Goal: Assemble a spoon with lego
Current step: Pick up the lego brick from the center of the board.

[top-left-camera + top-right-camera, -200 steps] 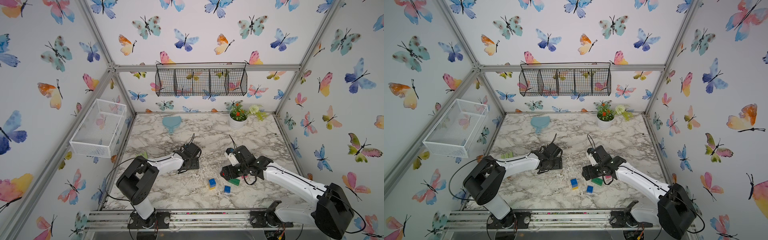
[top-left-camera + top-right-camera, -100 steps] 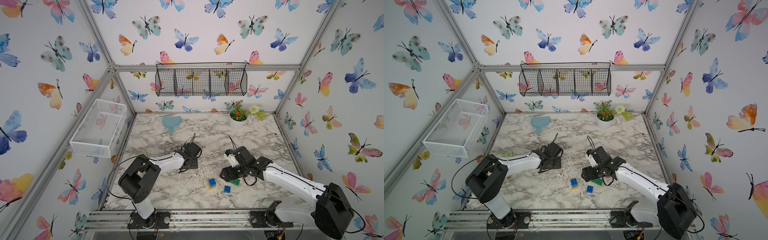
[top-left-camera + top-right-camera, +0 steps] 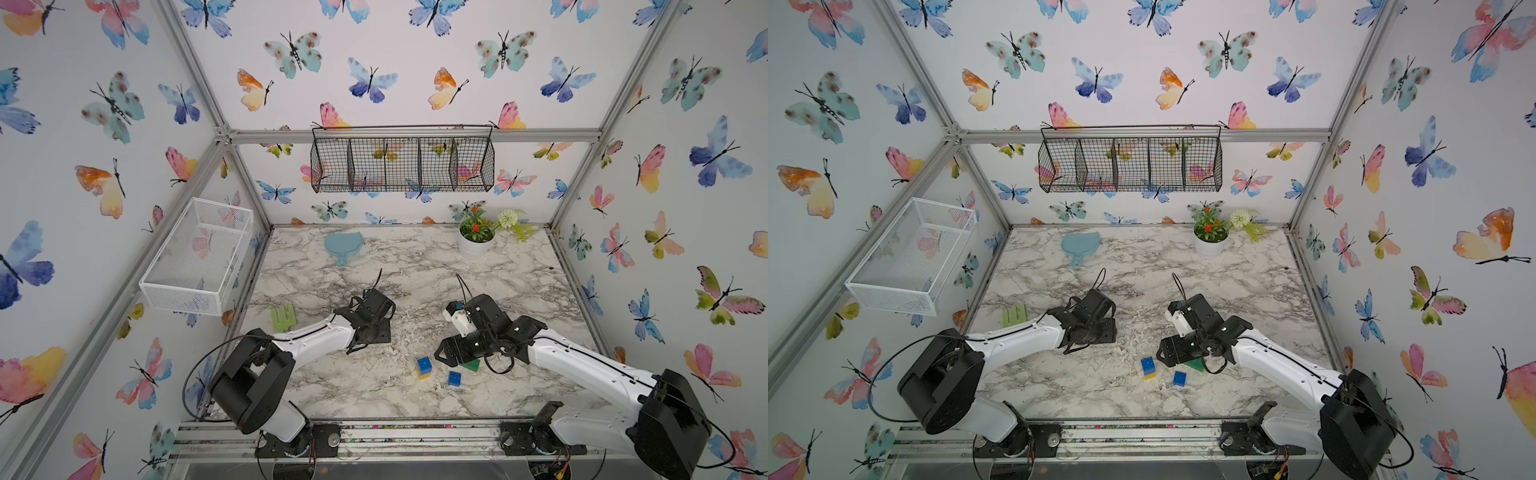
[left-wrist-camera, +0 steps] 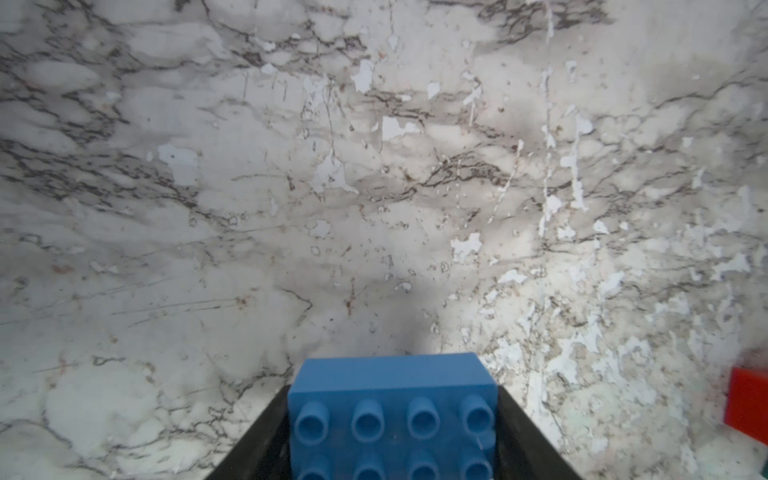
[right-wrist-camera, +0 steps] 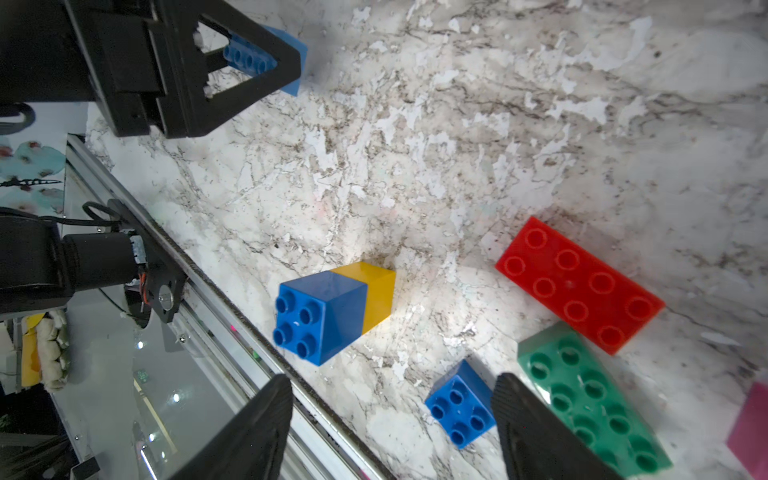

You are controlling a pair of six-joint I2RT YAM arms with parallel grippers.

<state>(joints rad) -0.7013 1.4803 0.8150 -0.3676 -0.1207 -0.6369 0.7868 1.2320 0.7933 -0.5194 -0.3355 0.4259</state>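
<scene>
Bricks: blue-and-yellow pair (image 5: pixel 336 311), joined, stands upright on the table (image 5: pixel 498 124), front centre; small blue brick (image 5: pixel 459 409), green brick (image 5: pixel 590 399), red brick (image 5: pixel 577 286) loose beside it | pink brick (image 5: pixel 752 428) cut off at frame edge | my left gripper (image 4: pixel 392 390) clamps the long blue brick (image 4: pixel 392 419), part out of frame | my right gripper (image 5: pixel 392 382) spread, empty, over the small blue brick

Butterfly-papered walls (image 3: pixel 374 62), marble tabletop (image 3: pixel 415 257), black wire basket (image 3: pixel 402 164), white mesh bin (image 3: pixel 183 296)
</scene>
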